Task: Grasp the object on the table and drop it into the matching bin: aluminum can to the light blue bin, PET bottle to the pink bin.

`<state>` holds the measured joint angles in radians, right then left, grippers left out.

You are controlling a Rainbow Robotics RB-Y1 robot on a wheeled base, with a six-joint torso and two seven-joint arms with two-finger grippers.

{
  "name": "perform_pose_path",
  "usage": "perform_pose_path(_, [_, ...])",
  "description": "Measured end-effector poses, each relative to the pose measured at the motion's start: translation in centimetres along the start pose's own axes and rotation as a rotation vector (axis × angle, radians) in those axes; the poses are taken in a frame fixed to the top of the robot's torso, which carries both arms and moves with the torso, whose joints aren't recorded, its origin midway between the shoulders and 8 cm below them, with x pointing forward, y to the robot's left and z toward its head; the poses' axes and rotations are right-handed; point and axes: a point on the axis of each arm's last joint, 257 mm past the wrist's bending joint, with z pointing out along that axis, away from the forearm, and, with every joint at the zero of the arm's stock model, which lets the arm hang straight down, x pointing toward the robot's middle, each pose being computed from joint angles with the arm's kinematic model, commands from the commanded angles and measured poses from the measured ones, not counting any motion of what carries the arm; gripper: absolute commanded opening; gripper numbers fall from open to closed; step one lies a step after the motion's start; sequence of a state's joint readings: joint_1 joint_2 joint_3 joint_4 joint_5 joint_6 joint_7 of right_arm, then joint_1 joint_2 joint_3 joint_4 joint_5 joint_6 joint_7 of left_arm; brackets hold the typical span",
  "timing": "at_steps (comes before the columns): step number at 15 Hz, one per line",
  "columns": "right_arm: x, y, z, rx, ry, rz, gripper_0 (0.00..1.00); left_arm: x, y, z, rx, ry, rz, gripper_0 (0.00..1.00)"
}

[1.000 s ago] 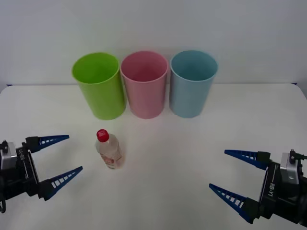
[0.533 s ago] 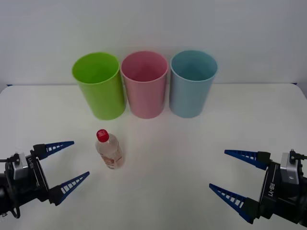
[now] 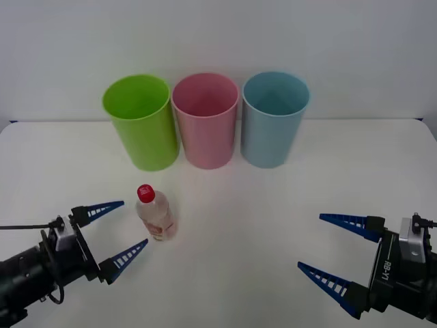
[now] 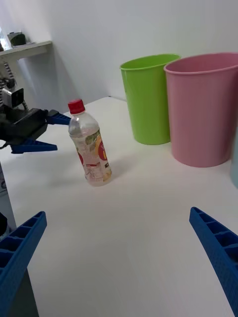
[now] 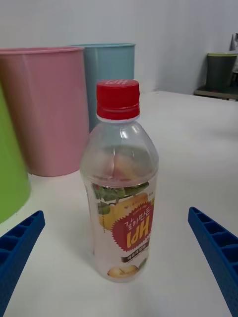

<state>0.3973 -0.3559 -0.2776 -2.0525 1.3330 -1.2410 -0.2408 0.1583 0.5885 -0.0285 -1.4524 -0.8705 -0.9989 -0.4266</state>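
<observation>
Three tall plastic bins, lime green (image 3: 140, 121), pink (image 3: 205, 119) and light blue (image 3: 274, 117), line the far side of the white table (image 3: 273, 205) as the left gripper (image 3: 115, 232) faces a small clear plastic bottle with a red screw cap (image 3: 155, 213), its blue ribbed fingers spread wide apart. The bottle stands upright on the table in front of the bins, nearest the green one, just beside the left fingertips. The right gripper (image 3: 334, 253) hovers well above the table's right side, well apart from the bottle, fingers likewise spread. A clean grasp probably calls for advancing until the fingers straddle the labelled body below the shoulder, then closing gently enough not to tip it over.
</observation>
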Motion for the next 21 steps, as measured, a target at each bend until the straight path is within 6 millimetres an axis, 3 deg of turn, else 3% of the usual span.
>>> perform_pose_path(8, [0.0,0.0,0.0,0.000,0.000,0.000,1.00,1.9,0.0,4.6,0.013,0.036,-0.033,1.00])
perform_pose_path(14, [0.0,0.0,0.0,0.000,0.000,0.000,1.00,1.5,-0.5,6.7,0.046,0.017,-0.063,1.00])
perform_pose_path(16, [0.0,0.0,0.0,0.000,0.000,0.000,1.00,1.5,-0.6,6.7,0.050,0.018,-0.070,0.60])
perform_pose_path(17, [0.0,0.0,0.0,0.000,0.000,0.000,1.00,1.5,-0.6,6.8,0.051,0.018,-0.069,0.57])
perform_pose_path(19, [0.0,0.0,0.0,0.000,0.000,0.000,1.00,1.3,-0.5,6.9,0.050,0.014,-0.068,0.39])
perform_pose_path(21, [0.0,0.0,0.0,0.000,0.000,0.000,1.00,1.0,-0.2,6.9,0.046,0.008,-0.068,0.30])
